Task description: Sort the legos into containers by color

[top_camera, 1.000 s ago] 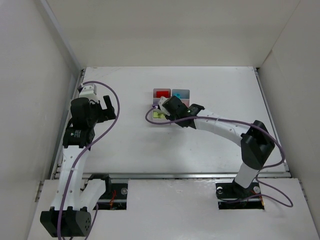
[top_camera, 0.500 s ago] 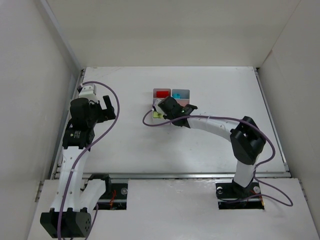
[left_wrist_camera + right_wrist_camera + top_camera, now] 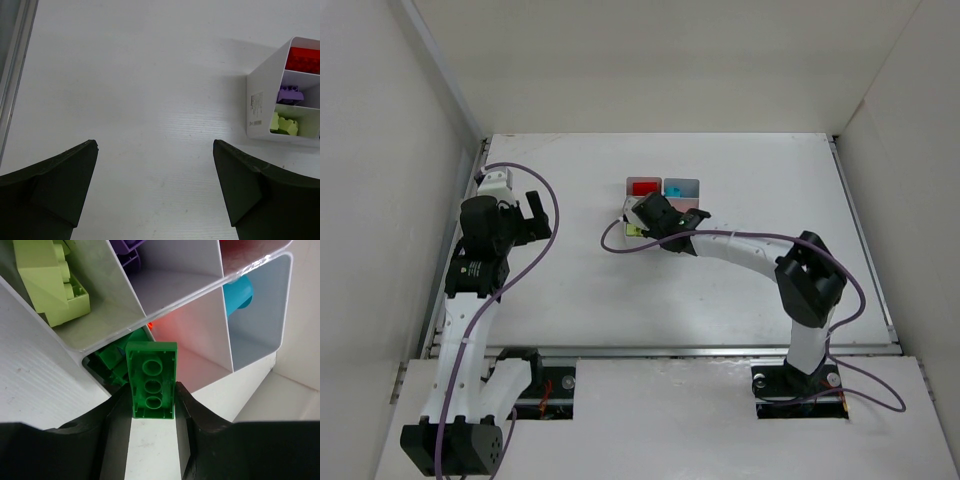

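My right hand (image 3: pixel 151 397) grips a green rectangular plastic brick (image 3: pixel 152 375) over the compartment holding other green bricks (image 3: pixel 107 360) in the white divided plastic tray (image 3: pixel 259 105). My left hand (image 3: pixel 154 150) hangs wide open above the white counter (image 3: pixel 140 75).

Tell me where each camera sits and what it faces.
Top external: above and behind the bases, looking down on the table; both arms show, the right over the white tray.
Left wrist: well above the table, facing the tray's side; its wide-open jaws fill the bottom corners.
Right wrist: just above the tray, looking into its compartments; its jaws hold a green brick.
All three share the tray.
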You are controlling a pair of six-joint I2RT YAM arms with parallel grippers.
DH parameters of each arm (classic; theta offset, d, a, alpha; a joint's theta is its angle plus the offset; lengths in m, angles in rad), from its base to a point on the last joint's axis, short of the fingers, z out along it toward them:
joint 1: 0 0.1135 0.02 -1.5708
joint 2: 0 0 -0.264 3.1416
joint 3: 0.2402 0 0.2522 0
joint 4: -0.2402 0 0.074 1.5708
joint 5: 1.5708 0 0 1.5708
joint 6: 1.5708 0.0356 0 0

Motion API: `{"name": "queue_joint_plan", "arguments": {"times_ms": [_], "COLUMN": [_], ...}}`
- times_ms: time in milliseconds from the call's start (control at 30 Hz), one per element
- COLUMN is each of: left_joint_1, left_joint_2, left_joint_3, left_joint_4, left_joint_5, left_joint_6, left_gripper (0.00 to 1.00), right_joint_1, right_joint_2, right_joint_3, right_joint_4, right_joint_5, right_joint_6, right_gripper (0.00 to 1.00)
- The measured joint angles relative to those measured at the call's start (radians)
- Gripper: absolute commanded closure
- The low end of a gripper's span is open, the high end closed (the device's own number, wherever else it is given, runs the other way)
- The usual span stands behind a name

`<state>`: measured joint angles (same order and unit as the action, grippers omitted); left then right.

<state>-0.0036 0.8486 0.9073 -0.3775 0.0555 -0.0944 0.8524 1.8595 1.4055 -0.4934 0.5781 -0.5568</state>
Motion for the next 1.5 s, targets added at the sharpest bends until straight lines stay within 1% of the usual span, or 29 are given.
{"name": "queue_joint_plan", "arguments": {"times_ms": [133, 167, 200, 233, 300, 333, 400, 533, 567, 633, 1067, 1233, 1267, 1433, 1467, 1500], "left_joint_1": [0.005, 0.006, 0.006, 0.006, 0.006, 0.006, 0.006, 0.006, 0.006, 0.006, 0.006, 0.006, 0.006, 0.006, 0.006, 0.006], "left_joint_2": [0.0, 0.0, 0.0, 0.0, 0.0, 0.0, 0.0, 0.0, 0.0, 0.0, 0.0, 0.0, 0.0, 0.0, 0.0, 0.0], "left_joint_3": [0.0, 0.0, 0.0, 0.0, 0.0, 0.0, 0.0, 0.0, 0.0, 0.0, 0.0, 0.0, 0.0, 0.0, 0.0, 0.0], "left_joint_4": [0.0, 0.0, 0.0, 0.0, 0.0, 0.0, 0.0, 0.0, 0.0, 0.0, 0.0, 0.0, 0.0, 0.0, 0.0, 0.0], "left_joint_5": [0.0, 0.0, 0.0, 0.0, 0.0, 0.0, 0.0, 0.0, 0.0, 0.0, 0.0, 0.0, 0.0, 0.0, 0.0, 0.0], "left_joint_6": [0.0, 0.0, 0.0, 0.0, 0.0, 0.0, 0.0, 0.0, 0.0, 0.0, 0.0, 0.0, 0.0, 0.0, 0.0, 0.0], "left_gripper": [0.0, 0.0, 0.0, 0.0, 0.0, 0.0, 0.0, 0.0, 0.0, 0.0, 0.0, 0.0, 0.0, 0.0, 0.0, 0.0], "right_joint_1": [0.0, 0.0, 0.0, 0.0, 0.0, 0.0, 0.0, 0.001, 0.001, 0.001, 0.001, 0.001, 0.0, 0.0, 0.001, 0.001], "right_joint_2": [0.0, 0.0, 0.0, 0.0, 0.001, 0.001, 0.001, 0.002, 0.002, 0.002, 0.002, 0.002, 0.002, 0.002, 0.002, 0.002], "right_joint_3": [0.002, 0.002, 0.002, 0.002, 0.002, 0.002, 0.002, 0.002, 0.002, 0.002, 0.002, 0.013, 0.016, 0.02, 0.02, 0.02], "right_joint_4": [0.002, 0.003, 0.003, 0.003, 0.004, 0.004, 0.004, -0.002, -0.003, -0.003, -0.005, -0.026, -0.029, -0.042, -0.045, -0.047], "right_joint_5": [-0.018, -0.018, -0.018, -0.019, -0.019, -0.019, -0.019, -0.029, -0.029, -0.029, -0.026, -0.026, -0.027, -0.032, -0.033, -0.033], "right_joint_6": [0.002, 0.003, 0.003, 0.003, 0.004, 0.007, 0.012, 0.023, 0.026, 0.031, 0.046, 0.068, 0.072, 0.084, 0.087, 0.09], "right_gripper": [1.0, 0.98, 0.86, 0.78, 0.68, 0.59, 0.51, 0.4, 0.35, 0.34, 0.34, 0.23, 0.16, 0.14, 0.13, 0.07]}}
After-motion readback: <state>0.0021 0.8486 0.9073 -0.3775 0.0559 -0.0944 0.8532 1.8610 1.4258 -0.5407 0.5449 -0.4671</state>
